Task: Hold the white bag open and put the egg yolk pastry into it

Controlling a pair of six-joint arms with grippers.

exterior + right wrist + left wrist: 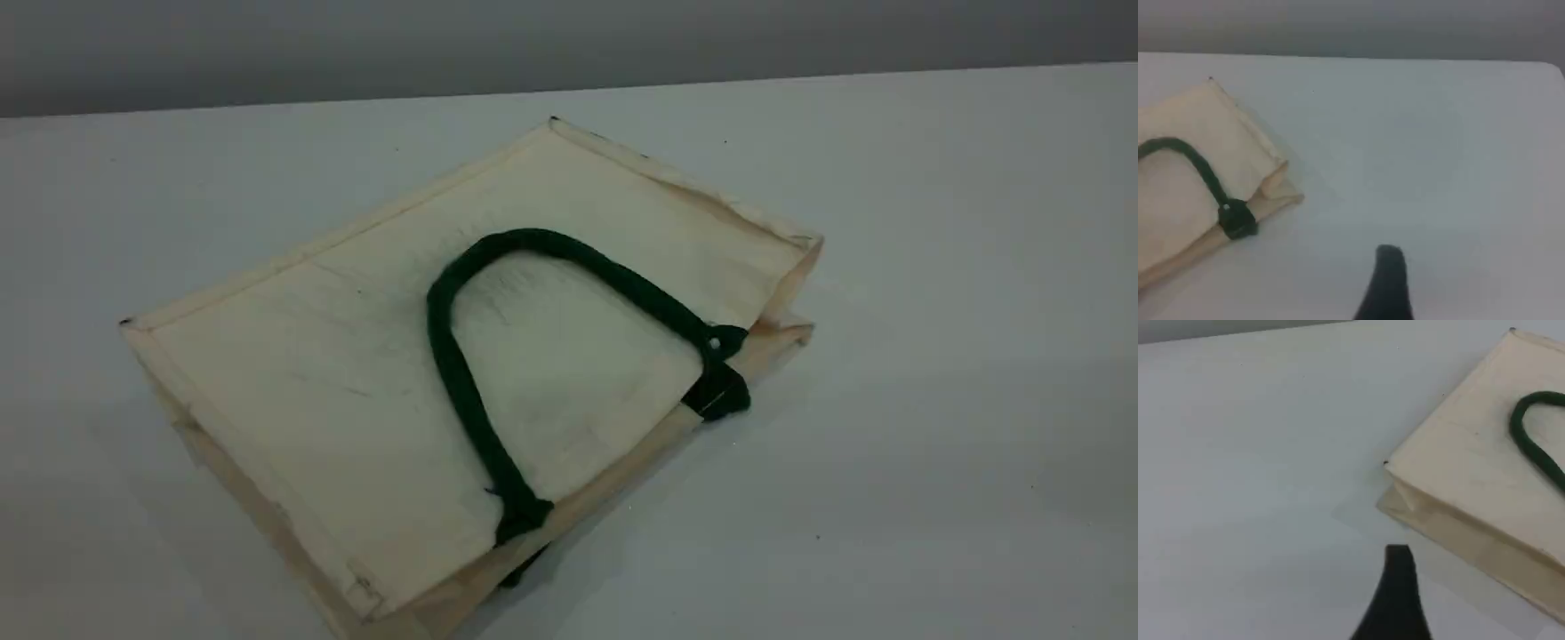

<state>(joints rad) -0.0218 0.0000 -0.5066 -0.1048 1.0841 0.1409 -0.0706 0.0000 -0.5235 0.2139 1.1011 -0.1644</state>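
The white bag (pixel 311 356) lies flat on its side in the middle of the table, its mouth toward the lower right. One dark green rope handle (pixel 453 356) rests looped on its upper face. In the left wrist view the bag (pixel 1471 473) fills the right side, and a single dark fingertip (pixel 1398 587) of my left gripper hangs above bare table, short of the bag's near corner. The right wrist view has the bag (pixel 1178 187) at the left, and my right gripper's fingertip (pixel 1386 280) over bare table to its right. Both grippers are open and hold nothing. The egg yolk pastry is out of view.
The white table (pixel 933 444) stretches out on every side of the bag. Its far edge (pixel 267 105) meets a grey wall. A rounded table corner (pixel 1555 65) shows at the far right of the right wrist view.
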